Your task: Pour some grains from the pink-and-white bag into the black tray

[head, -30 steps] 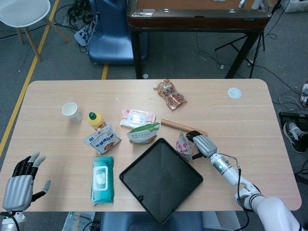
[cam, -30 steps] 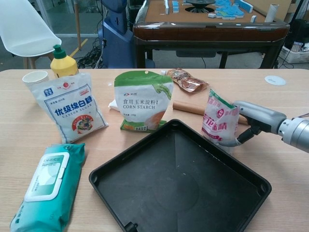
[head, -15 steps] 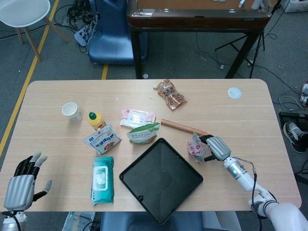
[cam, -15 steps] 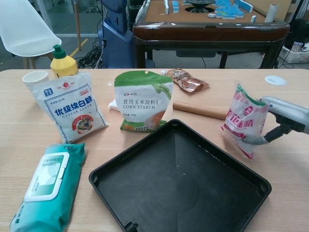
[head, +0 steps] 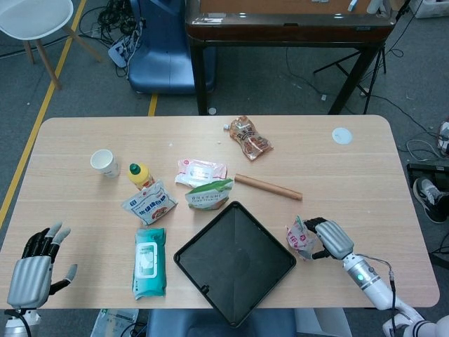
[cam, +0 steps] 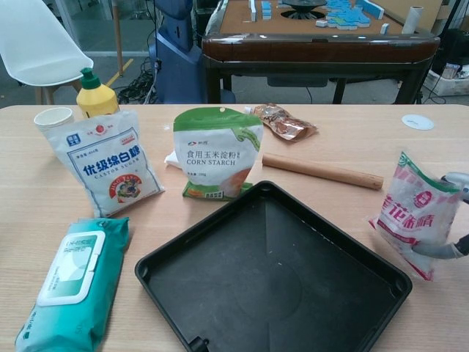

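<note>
Our right hand [head: 331, 239] has its fingers clamped on the crinkly pink-and-white plastic bag [cam: 419, 213]; we'd swing it over the square black plastic tray [cam: 275, 282], then tip gently.

A high head camera looks steeply down on the whole counter [head: 351, 161], while a low, close chest camera faces across it; both show the black tray [head: 235, 261].

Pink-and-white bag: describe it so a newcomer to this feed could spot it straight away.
Start at the black tray near the table's front edge, then look just past its right corner. There the right robot hand holds the pink-and-white bag, a small printed pouch with a green top edge. Unlike the other bags, it is tilted in a grip, not resting behind the tray.
</note>
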`<state>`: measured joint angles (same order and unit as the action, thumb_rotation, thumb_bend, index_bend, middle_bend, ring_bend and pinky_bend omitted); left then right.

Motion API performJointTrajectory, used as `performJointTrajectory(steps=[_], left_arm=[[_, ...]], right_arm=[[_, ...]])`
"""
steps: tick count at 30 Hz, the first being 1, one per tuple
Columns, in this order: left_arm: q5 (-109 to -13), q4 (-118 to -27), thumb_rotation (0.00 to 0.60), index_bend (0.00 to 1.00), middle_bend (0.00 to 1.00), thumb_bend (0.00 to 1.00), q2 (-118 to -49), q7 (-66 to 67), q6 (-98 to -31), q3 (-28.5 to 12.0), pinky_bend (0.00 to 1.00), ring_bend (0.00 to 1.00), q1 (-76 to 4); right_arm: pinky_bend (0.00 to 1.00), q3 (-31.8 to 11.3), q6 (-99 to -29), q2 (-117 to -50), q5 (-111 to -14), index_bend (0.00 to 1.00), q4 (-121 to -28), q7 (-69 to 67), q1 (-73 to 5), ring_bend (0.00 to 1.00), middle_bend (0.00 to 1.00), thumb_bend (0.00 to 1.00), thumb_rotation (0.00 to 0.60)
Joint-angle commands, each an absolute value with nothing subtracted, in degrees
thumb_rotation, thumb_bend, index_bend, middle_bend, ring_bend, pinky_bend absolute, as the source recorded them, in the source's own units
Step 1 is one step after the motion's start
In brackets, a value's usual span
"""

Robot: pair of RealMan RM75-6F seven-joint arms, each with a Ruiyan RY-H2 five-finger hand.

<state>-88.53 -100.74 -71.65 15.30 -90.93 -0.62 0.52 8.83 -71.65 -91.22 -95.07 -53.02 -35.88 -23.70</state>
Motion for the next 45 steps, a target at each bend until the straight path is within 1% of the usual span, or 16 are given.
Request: performJointTrajectory(steps=[1, 4, 6, 7, 8, 10, 12, 13, 15, 18, 23, 35, 41, 45], left_arm=[[-88.45, -100.65, 0.600, 0.16, 0.09, 0.28, -71.54, 15.03, -91.12, -0.51, 0.06, 0.07, 0.73], [-88.57, -100.40, 0.600, 0.16, 0.09, 0.28, -71.56, 14.70, -91.28, -0.42, 0.06, 0.07, 0.88], [-88.61, -100.23, 0.600, 0.16, 0.09, 0.28, -71.58, 14.45, -91.36, -0.39, 0.06, 0.07, 0.95], [-88.64, -100.16, 0.600, 0.16, 0.09, 0.28, -71.57, 14.36, -91.42, -0.38, 0.06, 0.07, 1.00], [-88.63, -100.12, 0.600, 0.16, 0.09, 0.28, -71.54, 14.30, -91.45, -0.38, 0.06, 0.07, 1.03], [-88.57, -100.09, 0.600, 0.16, 0.09, 0.28, -71.47, 14.14, -91.49, -0.42, 0.06, 0.07, 1.08], [-88.56, -100.05, 0.600, 0.16, 0.09, 0.28, -71.41, 13.98, -91.60, -0.44, 0.06, 0.07, 1.16], [-88.55, -100.02, 0.600, 0.16, 0.09, 0.28, -71.40, 13.90, -91.61, -0.44, 0.06, 0.07, 1.18], [-88.44, -99.93, 0.600, 0.16, 0.09, 0.28, -71.40, 13.73, -91.61, -0.45, 0.06, 0.07, 1.24], [-88.40, -99.81, 0.600, 0.16, 0.09, 0.28, -71.41, 13.61, -91.64, -0.41, 0.06, 0.07, 1.33], [-88.48, -99.84, 0.600, 0.16, 0.09, 0.28, -71.39, 13.75, -91.65, -0.36, 0.06, 0.07, 1.41], [-88.35, -100.68, 0.600, 0.16, 0.09, 0.28, -71.28, 14.77, -91.71, -0.08, 0.06, 0.07, 1.82], [-88.55, -101.06, 0.600, 0.16, 0.09, 0.28, -71.02, 14.91, -92.16, -0.05, 0.06, 0.07, 2.10], [-88.44, -101.04, 0.600, 0.16, 0.09, 0.28, -70.88, 14.68, -92.31, 0.00, 0.06, 0.07, 2.34]], right_arm=[[0.29, 9.74, -70.64, -89.73, -94.92, 0.60, -56.07, -33.25, -22.58, 0.34, 0.48, 0.40, 0.600], [0.29, 10.08, -69.97, -89.52, -95.04, 0.60, -57.18, -31.79, -22.29, 0.32, 0.45, 0.40, 0.600], [0.29, 10.42, -69.15, -89.35, -95.18, 0.55, -57.87, -30.64, -22.22, 0.28, 0.41, 0.40, 0.600], [0.28, 10.49, -68.77, -89.28, -95.19, 0.51, -58.20, -30.10, -22.20, 0.25, 0.39, 0.38, 0.600], [0.26, 10.40, -68.63, -89.29, -95.09, 0.48, -58.45, -29.69, -22.14, 0.23, 0.37, 0.34, 0.600], [0.21, 10.21, -68.66, -89.34, -95.01, 0.42, -58.99, -29.13, -21.97, 0.19, 0.34, 0.20, 0.600], [0.19, 10.08, -68.88, -89.27, -95.14, 0.36, -59.53, -28.50, -21.81, 0.16, 0.31, 0.08, 0.600], [0.18, 9.99, -69.05, -89.30, -95.21, 0.33, -59.68, -28.25, -21.73, 0.15, 0.29, 0.04, 0.600], [0.16, 9.96, -69.32, -89.29, -95.49, 0.30, -60.09, -28.03, -21.62, 0.14, 0.28, 0.01, 0.600], [0.16, 10.04, -70.04, -89.20, -96.19, 0.27, -60.50, -27.63, -21.47, 0.13, 0.27, 0.00, 0.600], [0.16, 9.41, -71.78, -89.23, -96.05, 0.27, -59.76, -28.19, -20.55, 0.13, 0.27, 0.00, 0.600], [0.16, 9.96, -72.51, -91.96, -97.55, 0.27, -52.62, -33.07, -19.98, 0.13, 0.26, 0.00, 0.600], [0.16, 10.78, -73.03, -93.38, -99.26, 0.27, -51.10, -34.17, -20.29, 0.12, 0.26, 0.00, 0.600], [0.12, 11.35, -73.74, -92.91, -99.83, 0.26, -50.69, -34.09, -19.92, 0.11, 0.25, 0.00, 0.600]])
